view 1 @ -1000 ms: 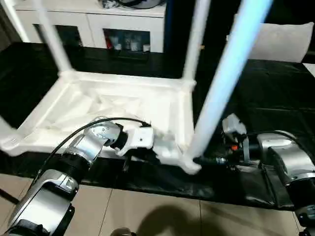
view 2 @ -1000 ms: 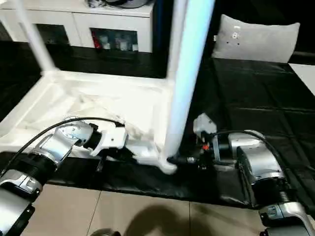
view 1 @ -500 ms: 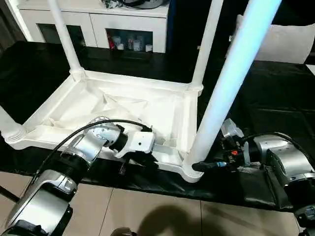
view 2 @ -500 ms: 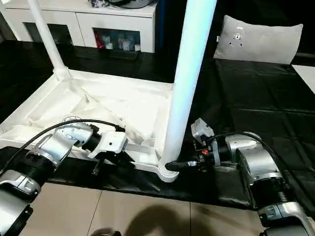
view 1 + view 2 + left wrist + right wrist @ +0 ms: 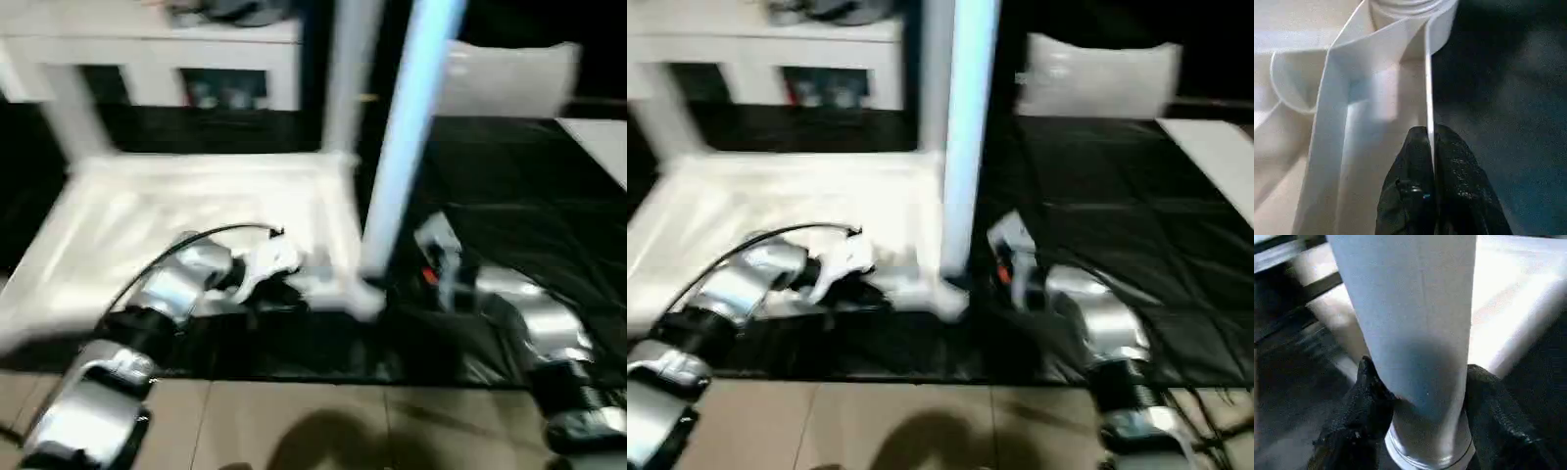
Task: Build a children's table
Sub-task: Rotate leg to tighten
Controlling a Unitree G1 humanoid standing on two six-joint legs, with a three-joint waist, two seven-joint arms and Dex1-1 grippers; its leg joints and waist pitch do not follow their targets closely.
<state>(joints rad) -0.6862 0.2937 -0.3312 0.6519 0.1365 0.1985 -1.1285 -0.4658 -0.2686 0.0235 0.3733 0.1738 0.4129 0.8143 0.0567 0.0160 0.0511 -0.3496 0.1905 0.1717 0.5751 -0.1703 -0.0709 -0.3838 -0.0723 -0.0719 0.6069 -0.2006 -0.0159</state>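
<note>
Left wrist view: rim pinched, leg gripped at its base

Left wrist view shows the left end effector point(image 5: 1431, 147) clenched on the thin upright rim point(image 5: 1427, 88) of the table top point(image 5: 167, 211), one black finger point(image 5: 1410, 161) on each face of the wall, just short of a rounded corner socket point(image 5: 1405, 7).

From the head views, the table lies upside down on a black sheet point(image 5: 1097, 206), its ribbed underside facing up. The left end effector point(image 5: 284, 284) holds the near edge of the top, close to the near right corner. A leg point(image 5: 407, 127) stands upright in that corner socket, rising out of view. Two more legs stand at the far corners: one far left point(image 5: 64, 122), one far right point(image 5: 345, 78).

The right end effector point(image 5: 1418, 387) is closed around the base of the near right leg point(image 5: 1410, 308), its two black fingers point(image 5: 1364, 396) touching opposite sides of the leg just above the collar where it enters the socket. In the head views this end effector point(image 5: 397, 284) sits right beside the corner, on the outer side of the table.

Behind the table stands a white cabinet point(image 5: 147, 59) with glass doors, and a pale cushion point(image 5: 1097, 73) lies at the far right on the sheet. Tiled floor point(image 5: 294, 431) shows along the near edge.
</note>
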